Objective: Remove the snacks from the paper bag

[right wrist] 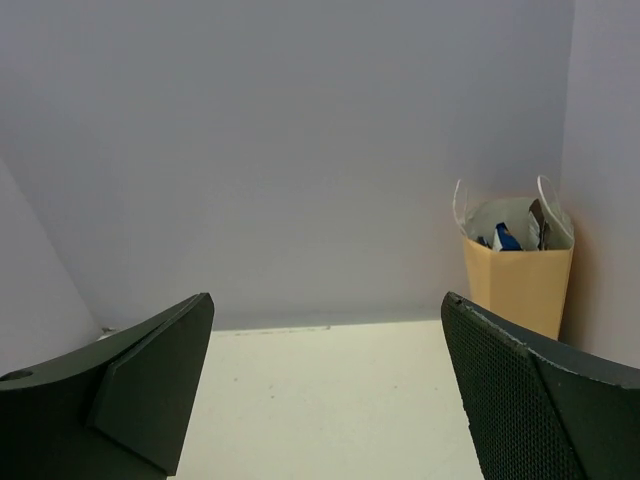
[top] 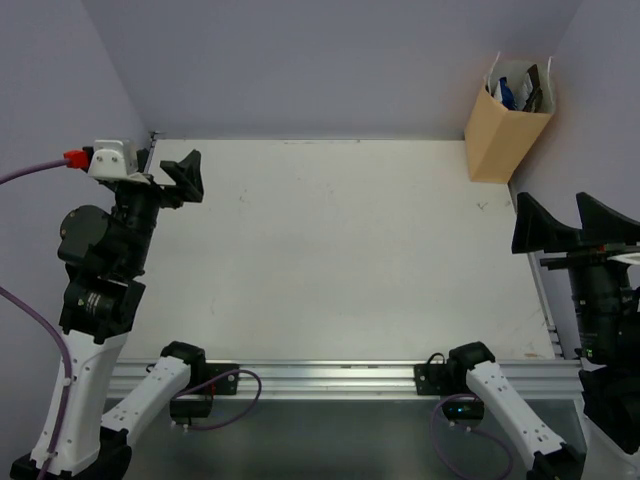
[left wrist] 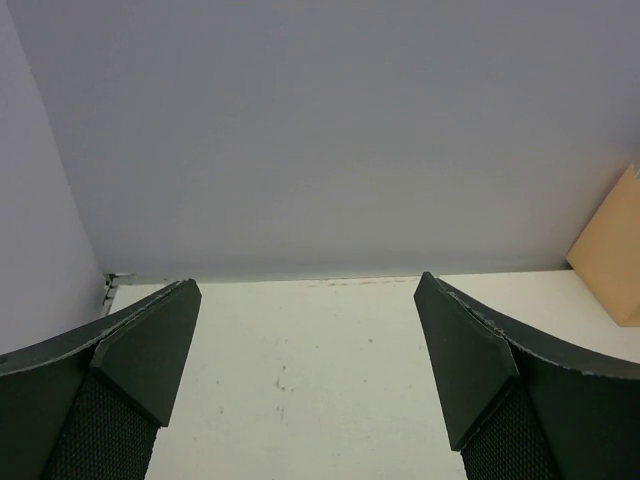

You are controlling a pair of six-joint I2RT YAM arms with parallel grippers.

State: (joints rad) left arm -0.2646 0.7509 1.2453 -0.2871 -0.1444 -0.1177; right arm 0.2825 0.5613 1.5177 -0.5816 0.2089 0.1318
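Snacks (right wrist: 508, 238) are being seen inside paper bag (right wrist: 520, 268) from the right wrist and top views only; both grippers (left wrist: 305, 345) (right wrist: 325, 375) are being held wide over the white table (top: 340, 250).

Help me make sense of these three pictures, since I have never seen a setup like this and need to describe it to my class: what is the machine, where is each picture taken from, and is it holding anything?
These are two robot arms bolted at the near edge of a white table. The overhead view looks down from behind them. The other two pictures come from cameras on each wrist, so the dark wedges at the bottom are that arm's own fingers. The left gripper and the right gripper are both open and hold nothing. In the far right corner stands a tan kraft paper bag with white string handles, upright, with foil snack packets poking from its top. Nothing has been taken out yet.
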